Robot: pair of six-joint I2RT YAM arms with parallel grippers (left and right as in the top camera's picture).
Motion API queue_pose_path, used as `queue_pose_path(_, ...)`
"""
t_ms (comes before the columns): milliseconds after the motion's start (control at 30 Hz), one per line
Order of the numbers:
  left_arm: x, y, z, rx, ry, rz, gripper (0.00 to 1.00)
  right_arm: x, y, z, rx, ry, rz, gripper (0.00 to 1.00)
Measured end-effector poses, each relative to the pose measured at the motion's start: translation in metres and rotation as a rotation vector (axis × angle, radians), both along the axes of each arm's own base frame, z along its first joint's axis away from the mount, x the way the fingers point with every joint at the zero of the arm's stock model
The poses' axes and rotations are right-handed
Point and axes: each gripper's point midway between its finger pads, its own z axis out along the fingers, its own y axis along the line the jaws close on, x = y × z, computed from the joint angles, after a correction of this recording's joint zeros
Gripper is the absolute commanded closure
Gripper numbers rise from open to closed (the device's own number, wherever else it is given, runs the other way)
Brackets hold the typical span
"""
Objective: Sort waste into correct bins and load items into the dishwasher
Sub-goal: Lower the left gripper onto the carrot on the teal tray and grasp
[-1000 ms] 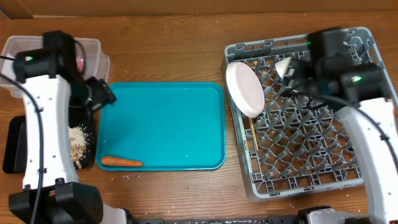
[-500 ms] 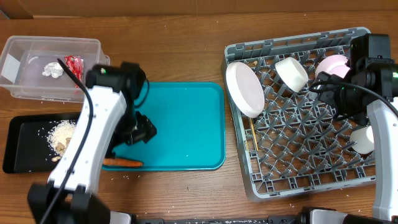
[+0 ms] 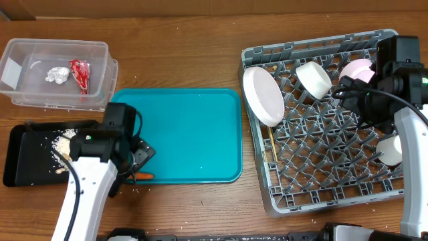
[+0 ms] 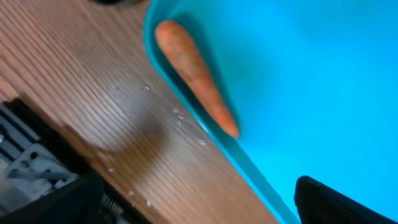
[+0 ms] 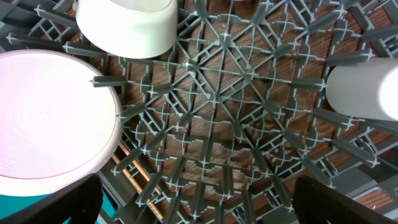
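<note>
Plate (image 3: 263,95) & bowls (image 3: 314,78) sat in rack (image 3: 321,167), wrapper (image 3: 80,72) in clear tub (image 3: 20,47), scraps (image 3: 63,144) in black tray (image 3: 23,161); carrot (image 4: 196,78) lay unsorted on teal tray (image 3: 194,134); L gripper (image 4: 198,202), R gripper (image 5: 198,205) gaped wide, empty.

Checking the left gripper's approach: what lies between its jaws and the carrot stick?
In the left wrist view, only speckled wooden table and the teal tray's rim lie between the open left gripper and the carrot stick; nothing else intervenes.
</note>
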Motion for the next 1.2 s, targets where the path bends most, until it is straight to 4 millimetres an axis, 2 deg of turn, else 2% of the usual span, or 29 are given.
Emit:
queue_pose_path(133,-0.006,0.017,-0.034,-0.032,0.057,0.107,0.0,-0.001,0.0,0.0,0.001,0.004,0.0,0.0)
queue_pose_path(233,-0.004,0.025,-0.049,-0.058,0.075,0.139,0.0,-0.001,0.0,0.0,0.0,0.004,0.0,0.0)
queue_pose_path(433,0.019,0.029,-0.069,-0.079,0.056,0.104,0.0,0.0,0.0,0.0,0.0,0.001,0.0,0.0)
queue_pose_path(667,0.033,0.031,-0.093,-0.089,0.075,0.076,0.0,0.0,0.0,0.0,0.0,0.001,0.0,0.0)
queue_pose_path(800,0.045,0.031,-0.101,-0.092,0.052,0.065,0.0,0.0,0.0,0.0,0.0,0.001,-0.001,0.0)
queue_pose_path(933,0.047,0.03,-0.106,-0.1,0.055,0.051,0.01,0.0,0.0,0.0,0.001,0.001,0.0,0.0)
queue_pose_path(1067,0.048,0.029,-0.112,-0.11,0.068,0.045,0.15,0.0,0.0,0.0,0.0,0.001,0.0,0.0)
queue_pose_path(1200,0.052,0.028,-0.113,-0.121,0.056,0.041,0.38,0.0,0.0,0.0,0.0,0.0,0.0,0.0)
